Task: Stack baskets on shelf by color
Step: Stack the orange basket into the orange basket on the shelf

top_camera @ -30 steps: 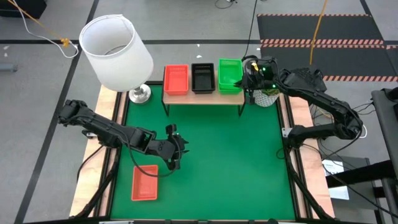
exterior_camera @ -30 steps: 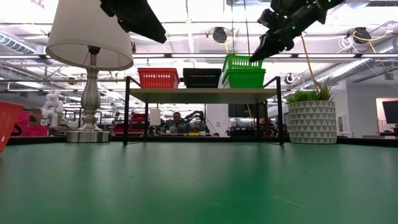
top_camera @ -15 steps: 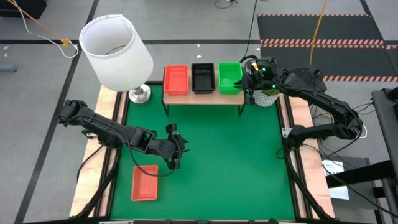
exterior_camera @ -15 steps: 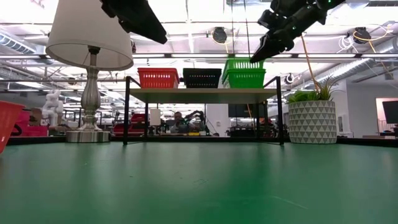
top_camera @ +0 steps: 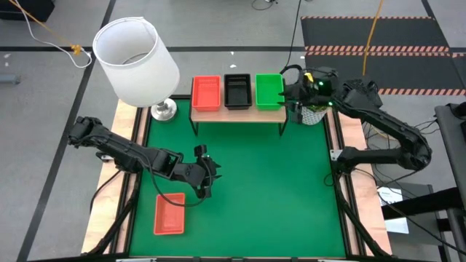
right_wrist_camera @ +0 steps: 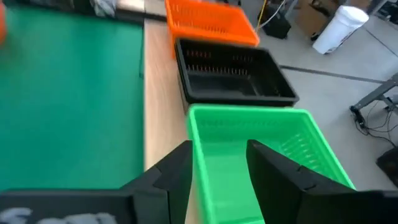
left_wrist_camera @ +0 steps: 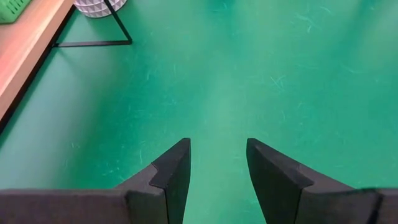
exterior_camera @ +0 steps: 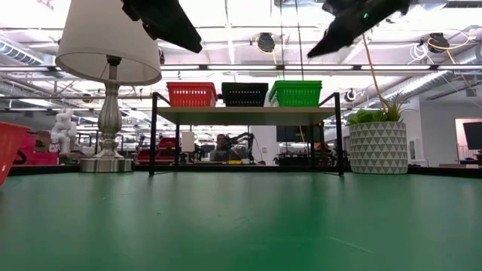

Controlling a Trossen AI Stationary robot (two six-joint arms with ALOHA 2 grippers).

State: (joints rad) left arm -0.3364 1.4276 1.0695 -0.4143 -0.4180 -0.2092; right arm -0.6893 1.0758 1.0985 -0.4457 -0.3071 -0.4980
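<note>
Since a second ago the right gripper (top_camera: 286, 92) has let go of the green basket stack (top_camera: 269, 90) and drawn back from it toward the table's right edge; that stack, tilted then in the low view, now sits level on the shelf (top_camera: 238, 113).

From left to right: a white lamp (top_camera: 137, 62) stands at the table's far left corner, its shade covering part of the mat in the high view. One orange-red basket (top_camera: 170, 214) lies alone on the green mat (top_camera: 269, 189) near the front left; in the low view only a sliver of it shows at the frame's edge. The left gripper (top_camera: 204, 180) hovers over the mat just beside and beyond that basket, fingers parted and holding nothing; the left wrist view shows only bare mat between them.

On the shelf three stacks stand in a row, close together: orange-red (top_camera: 206, 92), black (top_camera: 237, 90), then green. How many baskets each stack holds cannot be counted from any view. The right gripper hangs at the green stack's right end, its fingers apart and empty; the low view shows it blurred. A potted plant (top_camera: 313, 112) stands by the shelf's right end, partly hidden under the right arm.
</note>
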